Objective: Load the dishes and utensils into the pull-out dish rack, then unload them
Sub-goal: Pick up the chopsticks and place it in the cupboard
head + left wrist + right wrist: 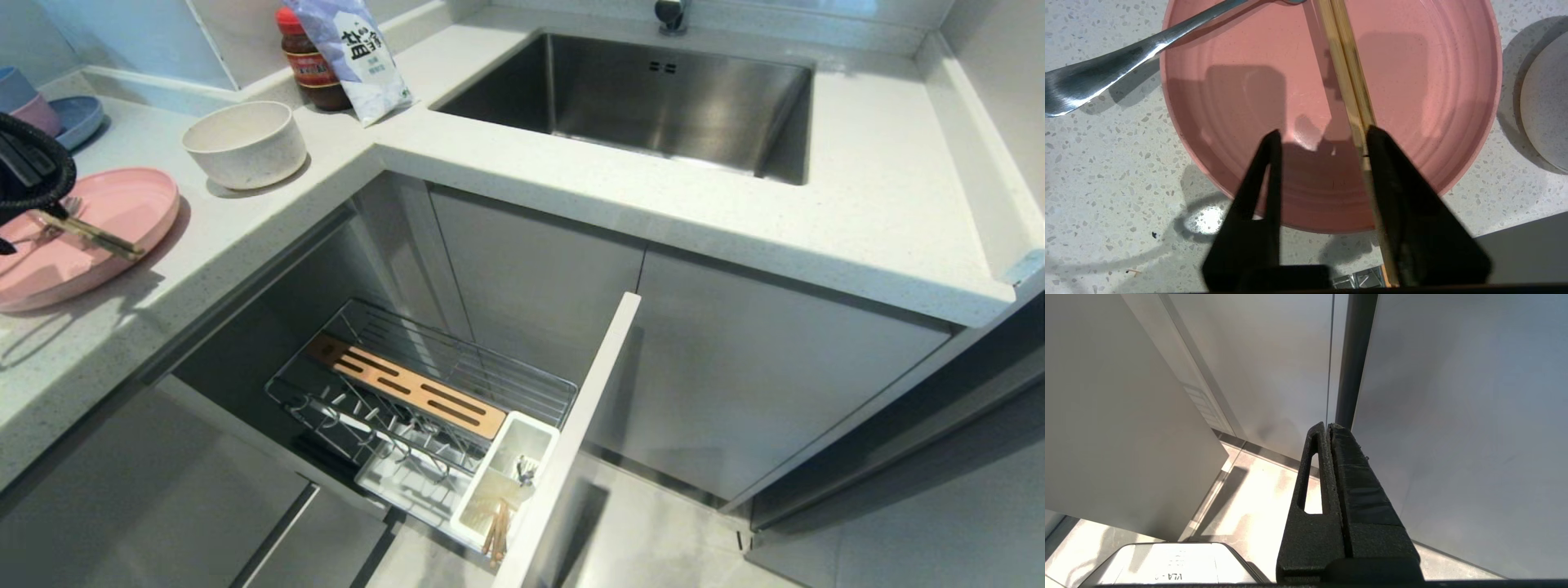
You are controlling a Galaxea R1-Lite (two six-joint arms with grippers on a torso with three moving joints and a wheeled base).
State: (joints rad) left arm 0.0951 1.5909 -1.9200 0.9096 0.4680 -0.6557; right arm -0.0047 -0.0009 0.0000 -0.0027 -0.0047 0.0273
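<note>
L gripper [1323, 136] hovers over the large round flat pink plate [1241, 102] on the speckled counter [1106, 163], jaws spread; the light wooden chopsticks [1349, 81] lie across the plate, touching one fingertip. Slim silver metal fork [1106, 69] rests on the plate's rim. Cream speckled bowl [245, 143] sits nearby. Chrome wire pull-out rack [424, 400] is open below. R gripper [1329, 428], parked by cabinet panels, is pressed together.

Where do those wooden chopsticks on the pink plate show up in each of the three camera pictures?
Head view: the chopsticks lie across the pink plate at far left, under the left hand.
Left wrist view: the chopsticks run down the plate's middle, alongside one finger of the open left hand.
Right wrist view: not in it.
Shared landmark: the pink plate, with the fork beside it.
</note>
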